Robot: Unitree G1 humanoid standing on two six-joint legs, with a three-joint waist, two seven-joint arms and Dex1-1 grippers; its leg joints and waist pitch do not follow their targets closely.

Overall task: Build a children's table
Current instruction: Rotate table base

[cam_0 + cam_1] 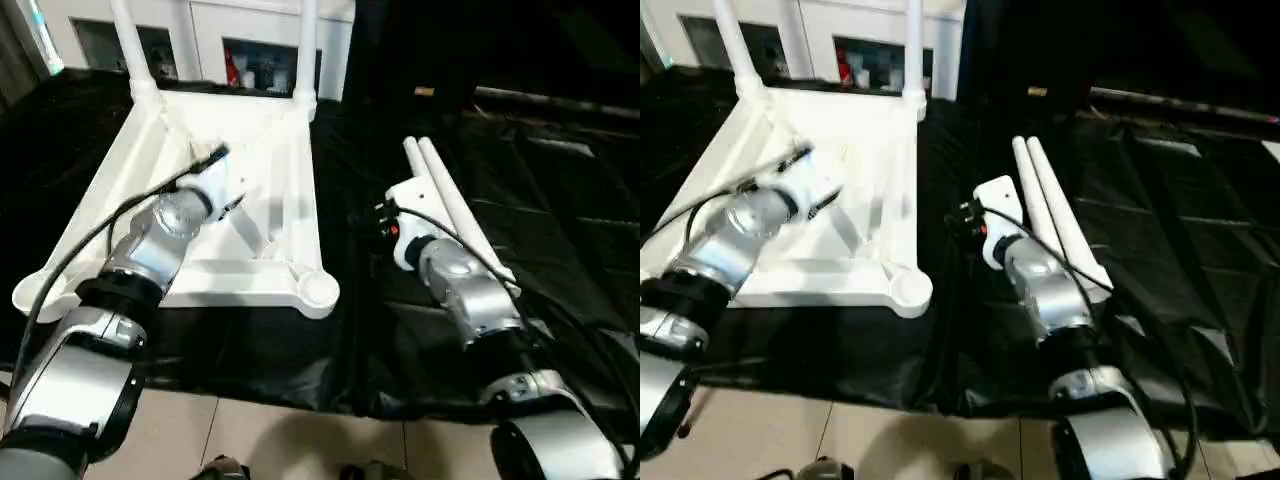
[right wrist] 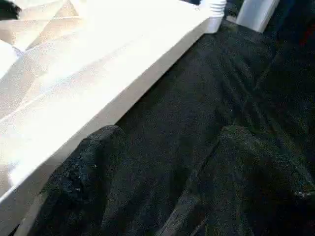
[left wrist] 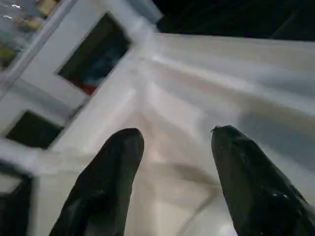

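The children's table lies upside down on black cloth; its white top (image 1: 290, 190) shows a ribbed underside. Two white legs (image 1: 306, 50) stand upright in the far corner sockets. The near corner socket (image 1: 319, 288) is bare. Two loose legs (image 1: 450, 205) lie side by side on the cloth to the right. My left gripper (image 3: 174, 135) hovers over the ribbed underside, open, with nothing between its black fingers (image 3: 110, 167). My right gripper (image 2: 172, 130) is open over the cloth, between the top's right rim (image 2: 113, 93) and the loose legs, holding nothing.
Black cloth (image 1: 560, 220) covers the work area and folds at its near edge onto a tiled floor (image 1: 270, 430). White cabinets (image 1: 250, 30) with dark openings stand behind the table. Black cables (image 1: 90, 240) run along both forearms.
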